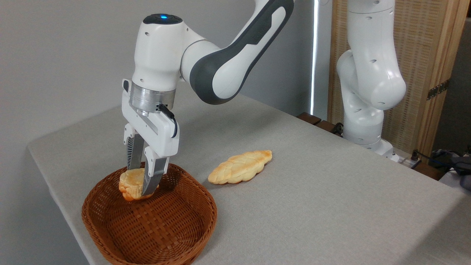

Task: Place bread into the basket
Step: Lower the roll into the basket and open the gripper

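Note:
The bread (130,185), a small lumpy golden-orange bun with a pale top, hangs inside the far end of the basket (154,224), an oval reddish-brown wicker one at the table's front left. My gripper (141,184) points down at a slant and is shut on the bun, one finger behind it and one finger (151,176) in front. The bun looks slightly above the basket's woven floor; whether it touches the floor I cannot tell.
A longer, leaf-shaped braided loaf (240,167) lies on the grey tablecloth just right of the basket. The arm's white base (364,121) stands at the table's far right edge. The table's left edge (51,184) runs close to the basket.

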Robot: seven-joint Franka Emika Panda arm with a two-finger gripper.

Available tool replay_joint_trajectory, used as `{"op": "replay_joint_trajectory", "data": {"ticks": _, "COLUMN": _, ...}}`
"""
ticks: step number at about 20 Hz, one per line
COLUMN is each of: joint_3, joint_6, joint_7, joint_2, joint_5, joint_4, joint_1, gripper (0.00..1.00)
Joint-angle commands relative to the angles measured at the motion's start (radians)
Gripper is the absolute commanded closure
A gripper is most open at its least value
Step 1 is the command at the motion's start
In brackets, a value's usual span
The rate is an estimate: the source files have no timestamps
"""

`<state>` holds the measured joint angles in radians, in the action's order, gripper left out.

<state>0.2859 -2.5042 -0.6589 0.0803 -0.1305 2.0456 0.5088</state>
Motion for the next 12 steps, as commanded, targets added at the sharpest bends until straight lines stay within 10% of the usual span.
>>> {"op": "replay_joint_trajectory", "data": {"ticks": 1, "joint_3": -0.001, "joint_6": -0.009, "joint_7": 0.015, "joint_2": 0.004, "joint_5": -0.02, "joint_4": -0.012, "joint_1": 0.008, "gripper": 0.0}}
{"op": "replay_joint_trajectory", "data": {"ticks": 12, "joint_3": 0.007, "joint_6": 0.049, "joint_7": 0.015, "joint_2": -0.059, "joint_5": -0.015, "joint_4": -0.012, "joint_1": 0.008, "gripper": 0.0}}
